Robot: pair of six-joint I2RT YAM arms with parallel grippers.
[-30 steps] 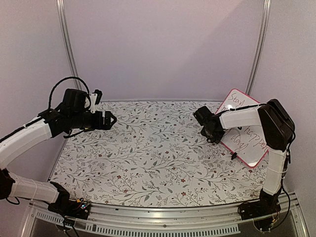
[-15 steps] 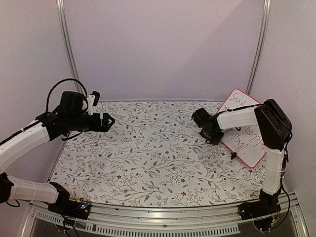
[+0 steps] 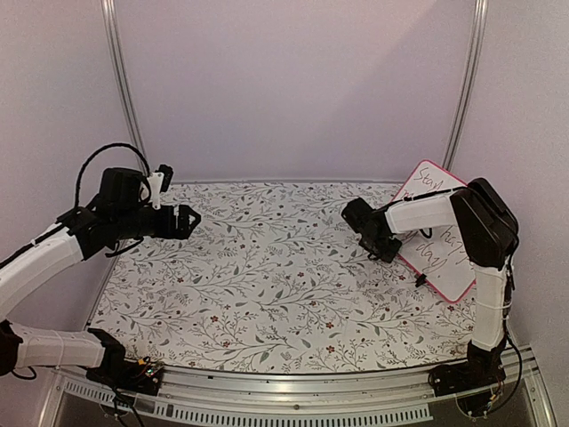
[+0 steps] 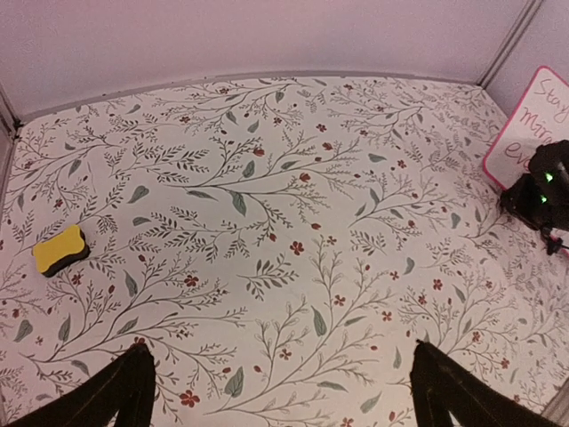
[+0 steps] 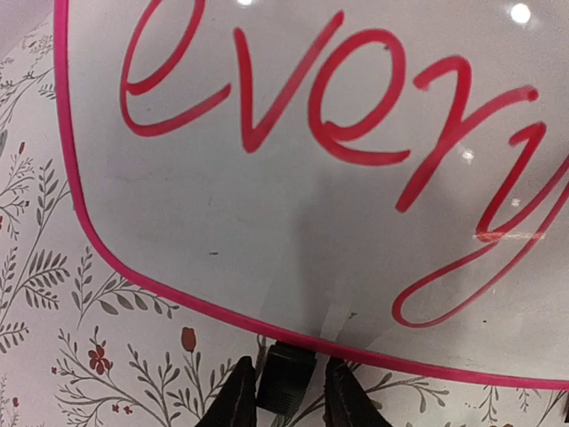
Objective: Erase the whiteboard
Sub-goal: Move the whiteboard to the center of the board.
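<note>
the whiteboard (image 3: 447,267) sits at about 2 o'clock on the table (image 3: 267,267), with red handwriting across it and nothing wiped yet. judge it light, thin and stiff, with a glossy face that gives no purchase and will likely skate under a push. take it by the pink frame or by a black clip foot (image 5: 284,388), never by the face. your right gripper (image 5: 287,378) is at that foot: upper arm upright, forearm folded toward 9 o'clock, 1 finger on either side of the foot. whether they pinch it or stand just off it, you cannot tell. your left gripper (image 4: 280,347) hovers near 9 o'clock, fingers spread wide on nothing. the yellow eraser (image 4: 60,249) lies at 9 o'clock in its wrist view.
</note>
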